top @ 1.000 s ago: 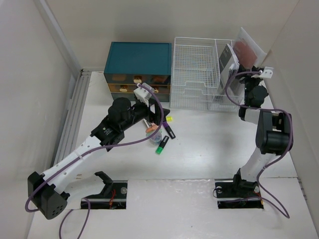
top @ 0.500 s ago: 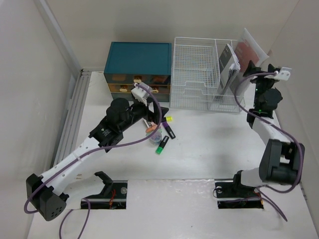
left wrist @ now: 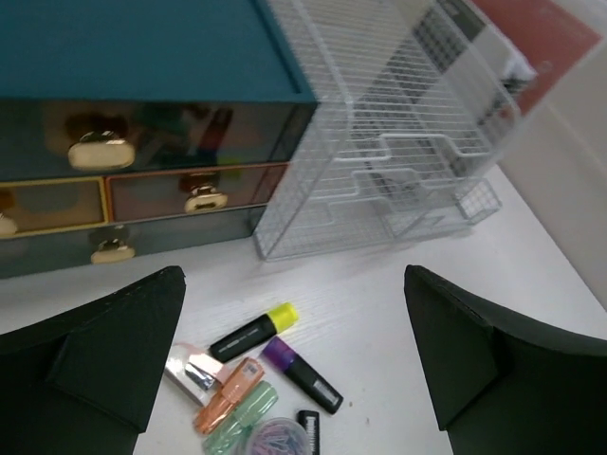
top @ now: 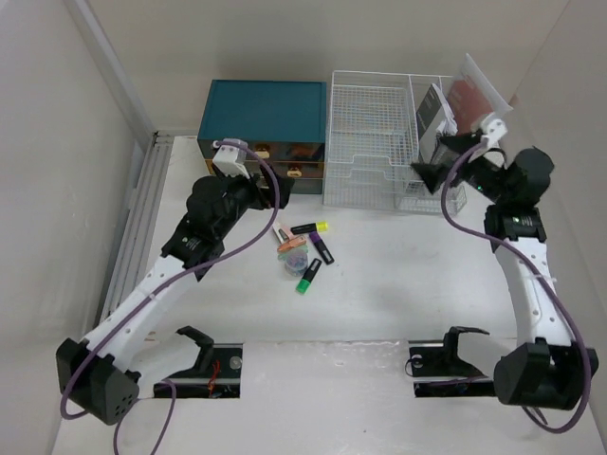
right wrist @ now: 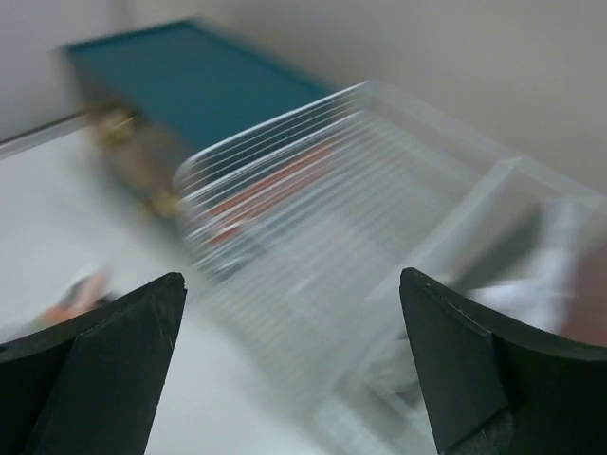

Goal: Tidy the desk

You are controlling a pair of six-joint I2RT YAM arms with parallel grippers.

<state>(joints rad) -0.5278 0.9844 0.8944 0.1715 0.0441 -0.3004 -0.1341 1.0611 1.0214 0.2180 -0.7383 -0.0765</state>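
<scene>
The desk (top: 398,275) is a wide white tabletop. A loose pile lies at its middle: a yellow-capped highlighter (top: 309,227) (left wrist: 252,331), a purple-capped one (left wrist: 301,374), an orange one (left wrist: 228,393), a pale green one (left wrist: 232,427), a bright green one (top: 306,278) and a round tub of paper clips (top: 296,258). My left gripper (top: 270,194) (left wrist: 292,275) hovers open just behind the pile, in front of the teal drawer box (top: 264,109). My right gripper (top: 434,159) (right wrist: 289,277) is open and empty, raised at the front right of the white wire rack (top: 379,133).
The drawer box (left wrist: 142,47) has brass knobs and its drawers look closed. The rack's right upright slot holds booklets (top: 436,109) and a red folder (top: 471,90). Walls close in on the left, back and right. The right wrist view is motion-blurred.
My left gripper pulled back from the pile toward the drawer box and opened wider. The right arm swung out from the rack's right slot, its gripper now open and pointing left.
</scene>
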